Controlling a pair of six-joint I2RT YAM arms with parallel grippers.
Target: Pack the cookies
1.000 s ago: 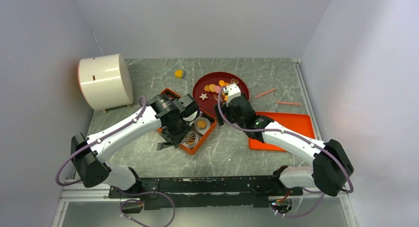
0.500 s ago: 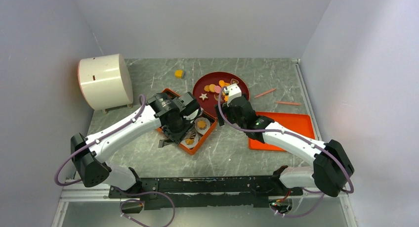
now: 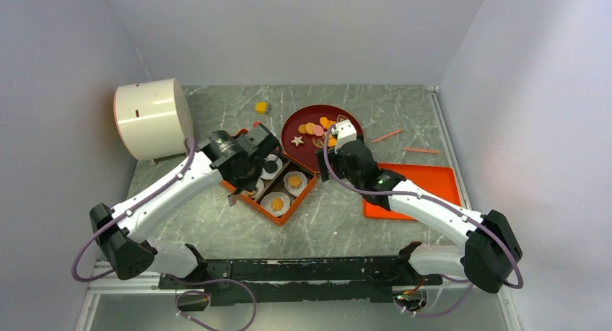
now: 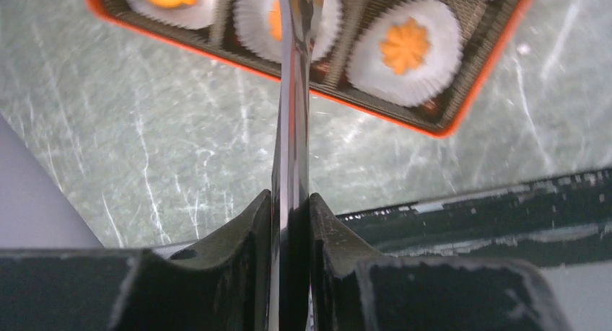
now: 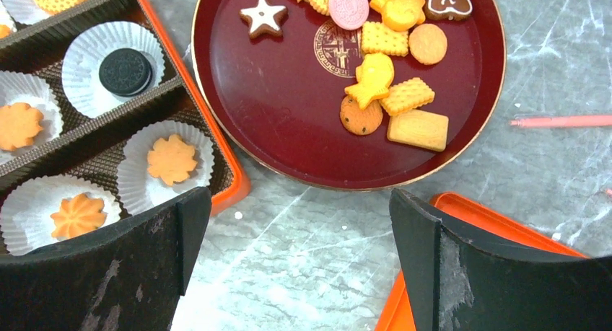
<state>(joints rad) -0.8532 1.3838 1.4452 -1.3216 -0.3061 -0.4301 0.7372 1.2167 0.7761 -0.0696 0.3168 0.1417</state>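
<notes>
Grey marbled tabletop (image 3: pixel 339 215) holds the cookies (image 5: pixel 375 75) partly on a red plate (image 5: pixel 289 122), partly in the orange box's (image 5: pixel 229 174) paper cups (image 5: pixel 133 165); the left gripper (image 4: pixel 291 205) pinches metal tweezers (image 4: pixel 292 129), probably for fine placement, while the right gripper (image 5: pixel 292 201) hangs spread by the plate.

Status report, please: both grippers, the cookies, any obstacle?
Left gripper shut on metal tongs, tips over box. Right gripper open, empty. Cookies: some in box, many on plate. Nothing between plate and box.
</notes>
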